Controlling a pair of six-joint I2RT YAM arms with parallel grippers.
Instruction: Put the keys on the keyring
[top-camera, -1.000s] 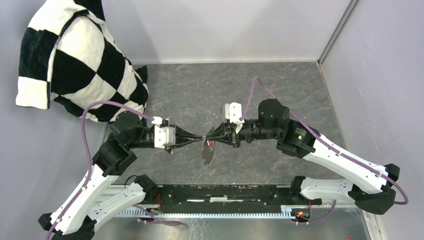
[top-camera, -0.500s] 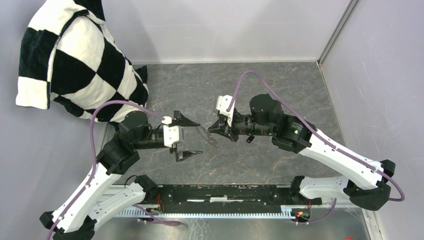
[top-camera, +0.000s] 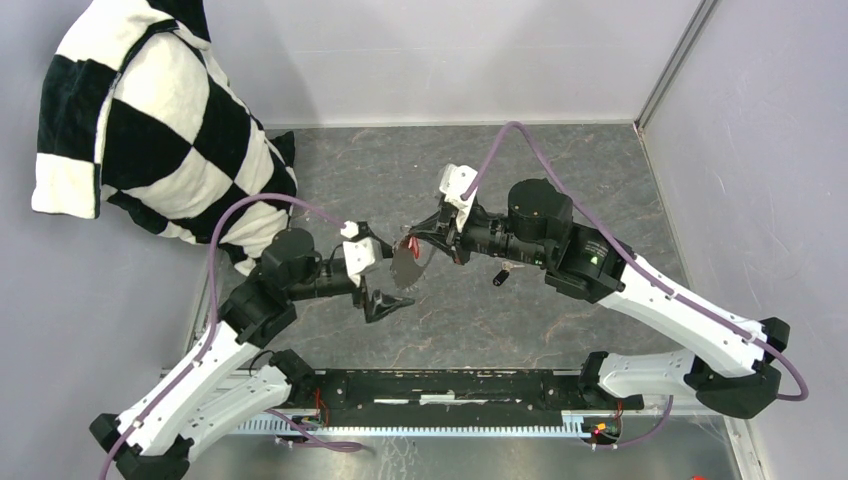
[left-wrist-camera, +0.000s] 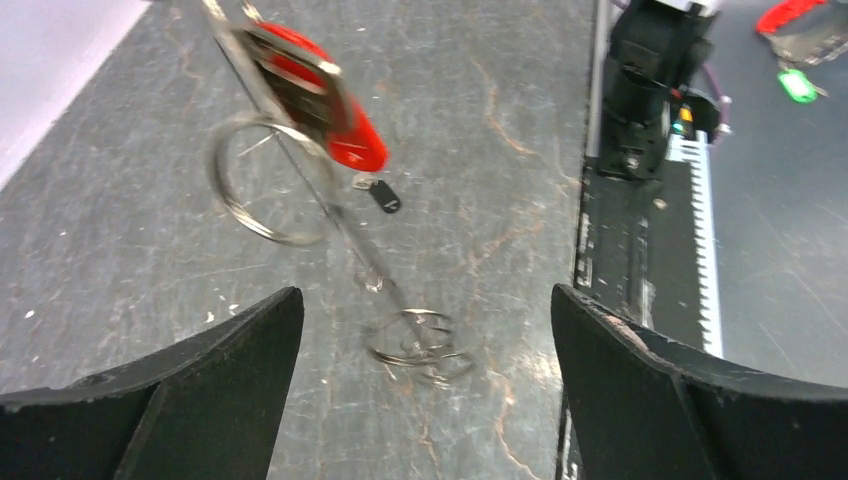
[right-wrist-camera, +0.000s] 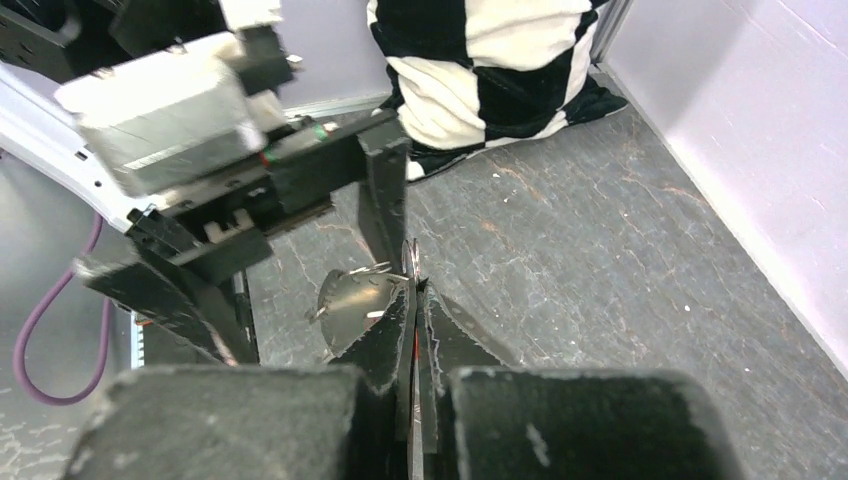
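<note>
Top external view: the left gripper (left-wrist-camera: 425, 295) has just sprung wide open and backed off, holding nothing. The right gripper (top-camera: 424, 244), pinched shut, alone holds the red key (left-wrist-camera: 335, 115), with the keyring (left-wrist-camera: 272, 241) dangling mid-tabletop (top-camera: 560, 180). In the left wrist view the black key (left-wrist-camera: 385, 198) lies loose at four o'clock from the ring, probably unthreaded. The right wrist view hides it.

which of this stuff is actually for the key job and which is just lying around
For the job: red key, keyring, black key lying loose.
Just lying about: checkered pillow, far left corner.
</note>
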